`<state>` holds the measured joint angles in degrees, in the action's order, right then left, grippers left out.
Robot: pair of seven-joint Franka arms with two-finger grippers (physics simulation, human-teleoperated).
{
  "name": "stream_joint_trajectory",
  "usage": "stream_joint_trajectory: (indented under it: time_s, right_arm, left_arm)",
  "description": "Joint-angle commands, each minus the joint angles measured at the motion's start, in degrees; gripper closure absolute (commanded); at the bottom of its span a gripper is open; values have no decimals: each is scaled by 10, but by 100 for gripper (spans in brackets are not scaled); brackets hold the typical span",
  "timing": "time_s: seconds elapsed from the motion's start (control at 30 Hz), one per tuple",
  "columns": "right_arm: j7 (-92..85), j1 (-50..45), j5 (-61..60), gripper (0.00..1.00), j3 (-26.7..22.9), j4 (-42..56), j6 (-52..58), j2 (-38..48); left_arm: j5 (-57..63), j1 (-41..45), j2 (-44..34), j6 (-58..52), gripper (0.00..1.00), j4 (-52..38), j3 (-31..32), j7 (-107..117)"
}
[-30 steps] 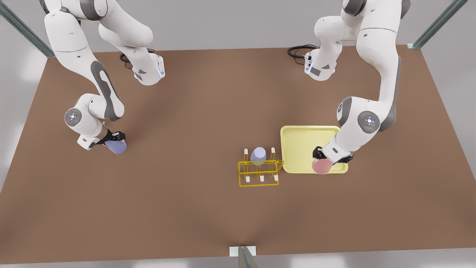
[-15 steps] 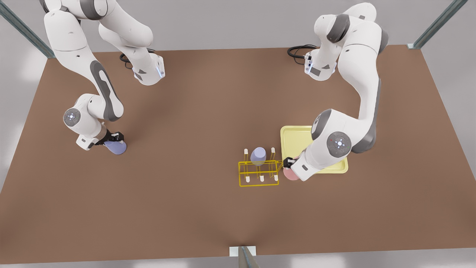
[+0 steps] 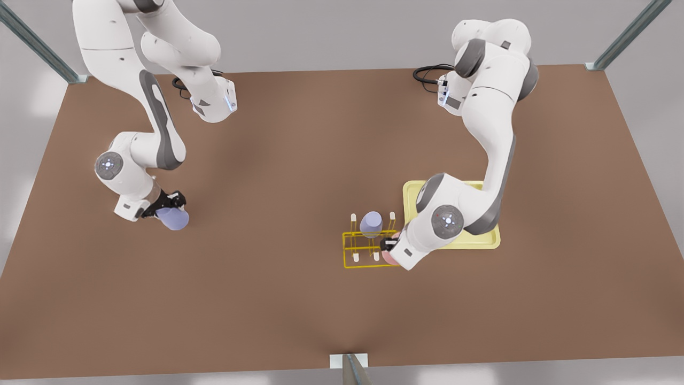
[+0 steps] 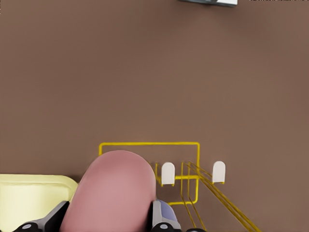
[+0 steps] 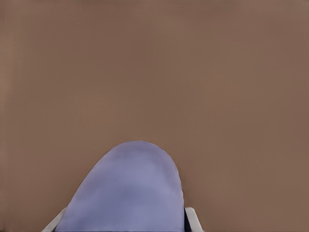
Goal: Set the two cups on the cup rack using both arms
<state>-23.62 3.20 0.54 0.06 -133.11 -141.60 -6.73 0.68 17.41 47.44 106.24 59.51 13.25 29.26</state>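
Left gripper (image 3: 389, 251) pinches the salmon-pink cup (image 4: 113, 193) right over the cup rack (image 3: 357, 251); right gripper (image 3: 166, 207) clamps a lavender cup (image 3: 174, 218), well away from the rack.

Left claw (image 3: 388, 247) grips pink cup (image 3: 389, 258) over cup rack (image 3: 371, 249).

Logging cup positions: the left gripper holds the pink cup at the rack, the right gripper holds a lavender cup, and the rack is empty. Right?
Not quite: the cup rack already carries a lavender cup, as the front view shows. The rest stands.
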Motion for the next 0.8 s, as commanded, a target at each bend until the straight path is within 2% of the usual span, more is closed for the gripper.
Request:
stream_joint_trajectory:
  time_s: [0.0,0.03,0.07,0.2,0.23,0.27,0.33,0.4,0.43,0.47,0.5,0.53,0.6,0.77]
  right_arm:
    - [2,-37,-1,14,0,23,49,1]
    - [2,-54,-1,14,0,38,60,0]
    - [2,-71,-1,14,0,49,60,-3]
    - [5,-140,-7,16,0,98,74,-16]
    - [7,-153,-7,16,0,112,76,-21]
    - [9,-166,-7,16,0,125,78,-28]
    - [7,-180,-7,16,0,153,85,-40]
    - [8,-211,-9,16,0,200,110,-59]
    - [8,-229,-11,16,0,227,121,-71]
    - [9,-246,-11,16,0,258,131,-89]
    - [9,-260,-23,16,0,291,143,-109]
    - [9,-274,-34,16,0,323,150,-128]
    - [9,-290,-37,16,0,380,159,-157]
    - [24,-328,-83,16,0,556,197,-267]
  left_arm:
    - [12,-2,2,22,16,1,-1,94]
    - [12,-4,2,22,15,1,-1,95]
    - [10,-4,2,22,0,3,-1,95]
    - [9,-4,1,17,0,3,-1,98]
    - [10,-10,-20,-42,0,1,-1,98]
    - [10,-28,-75,-173,0,-16,-1,96]
    - [9,-95,-154,-289,0,-19,1,40]
    - [20,-178,-190,-341,0,-19,1,-108]
    - [49,-190,-212,-331,0,-4,1,-180]
    - [90,-171,-323,-234,0,182,-20,-348]
    - [75,-92,-369,-181,0,259,-98,-337]
    - [35,-86,-366,-184,0,253,-100,-321]
    - [28,-87,-331,-250,0,191,-99,-320]
    - [14,-90,-323,-265,0,170,-99,-320]
